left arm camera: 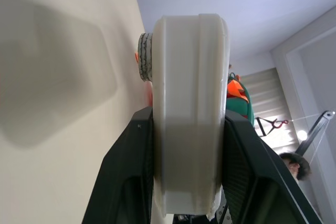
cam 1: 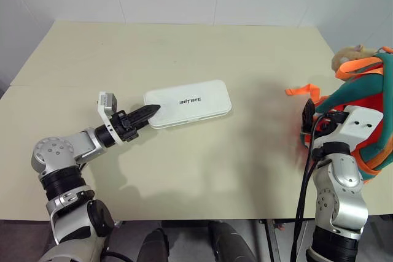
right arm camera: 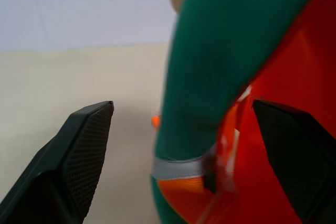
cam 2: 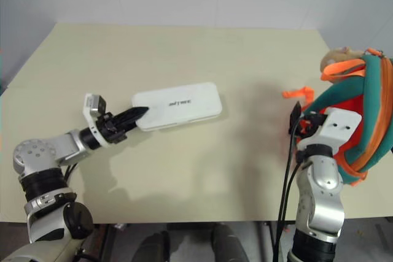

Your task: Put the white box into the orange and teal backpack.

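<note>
The white box point(cam 1: 190, 102), flat with dark lettering, is held up above the middle of the table. My left gripper point(cam 1: 150, 111) is shut on its left end. In the left wrist view the box's edge point(left arm camera: 189, 103) stands clamped between the two black fingers point(left arm camera: 128, 177). The orange and teal backpack point(cam 1: 353, 93) stands at the table's right edge with a tan plush toy point(cam 1: 347, 56) on top. My right gripper point(right arm camera: 184, 114) is open at the backpack's near left side, and the bag's teal rim point(right arm camera: 210, 77) lies between its fingers.
The pale table point(cam 1: 215, 47) stretches wide behind and in front of the box. A loose orange strap point(cam 1: 304, 90) lies on it just left of the backpack. White walls stand beyond the far edge. A person's head point(left arm camera: 294, 166) shows far off in the left wrist view.
</note>
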Available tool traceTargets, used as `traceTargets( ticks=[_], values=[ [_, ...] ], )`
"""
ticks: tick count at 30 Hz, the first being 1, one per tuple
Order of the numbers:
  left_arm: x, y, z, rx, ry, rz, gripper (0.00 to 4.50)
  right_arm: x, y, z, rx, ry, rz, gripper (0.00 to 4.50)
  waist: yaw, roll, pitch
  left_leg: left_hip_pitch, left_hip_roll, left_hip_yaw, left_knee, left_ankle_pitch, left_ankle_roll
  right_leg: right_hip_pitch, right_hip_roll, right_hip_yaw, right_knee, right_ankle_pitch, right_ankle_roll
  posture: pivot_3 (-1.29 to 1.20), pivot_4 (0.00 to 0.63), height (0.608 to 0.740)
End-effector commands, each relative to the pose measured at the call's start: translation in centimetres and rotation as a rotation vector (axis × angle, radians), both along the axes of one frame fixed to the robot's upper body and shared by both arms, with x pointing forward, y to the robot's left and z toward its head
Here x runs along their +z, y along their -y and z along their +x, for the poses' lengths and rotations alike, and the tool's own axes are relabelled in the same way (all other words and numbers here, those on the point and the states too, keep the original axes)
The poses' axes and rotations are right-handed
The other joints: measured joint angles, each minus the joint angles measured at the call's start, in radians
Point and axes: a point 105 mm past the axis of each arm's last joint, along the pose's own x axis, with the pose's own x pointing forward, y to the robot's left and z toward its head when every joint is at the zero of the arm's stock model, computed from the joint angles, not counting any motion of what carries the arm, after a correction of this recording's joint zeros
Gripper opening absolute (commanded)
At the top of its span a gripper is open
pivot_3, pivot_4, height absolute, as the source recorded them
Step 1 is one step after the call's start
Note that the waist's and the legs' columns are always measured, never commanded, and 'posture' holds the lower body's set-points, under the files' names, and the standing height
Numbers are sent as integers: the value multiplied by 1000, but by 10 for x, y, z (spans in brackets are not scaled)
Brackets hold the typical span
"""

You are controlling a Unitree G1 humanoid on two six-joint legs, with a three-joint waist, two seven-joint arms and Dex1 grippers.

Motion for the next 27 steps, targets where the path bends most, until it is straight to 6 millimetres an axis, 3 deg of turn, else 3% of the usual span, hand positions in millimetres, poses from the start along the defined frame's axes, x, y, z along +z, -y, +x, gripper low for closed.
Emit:
traceTargets(
  ticks=[1, 5, 12, 17, 21, 27],
  values=[
    [14, -5, -7, 11, 70, -17, 1325, 15, 4, -14, -57, 65, -54, 4500, 0, 0, 0, 0, 0, 0, 0, 0, 0, 0, 0, 0, 0, 0, 0, 0, 150, 740],
    [13, -5, -7, 17, 66, -17, 1325, 9, 1, -13, -79, 58, -44, 4500, 0, 0, 0, 0, 0, 0, 0, 0, 0, 0, 0, 0, 0, 0, 0, 0, 150, 740],
    [15, 0, -4, 9, 64, -16, 1325, 24, 4, 21, -99, 129, -14, 4500, -5, 0, 0, 1, 0, 0, 1, 1, 0, 0, 0, 0, 1, 1, 1, 0, 150, 740],
    [16, 1, -2, 3, 67, -17, 1325, 30, 20, 39, -223, 113, -30, 4500, -3, 0, 0, 0, 0, 0, 1, 2, 0, 0, 0, 0, 0, 1, 0, 0, 150, 740],
    [17, 1, -4, 4, 71, -15, 1325, 34, 20, 47, -235, 115, -29, 3584, -2, 0, 0, 0, 0, 0, 0, 2, 0, 0, 0, 0, 0, 1, 0, 0, 150, 740],
    [17, -3, -3, 14, 71, -8, 1325, 35, 21, 47, -242, 108, -12, 1493, -5, 0, 0, 0, 0, 0, 0, 2, -1, 0, 0, 0, 1, 1, 0, 0, 150, 740]
  ],
)
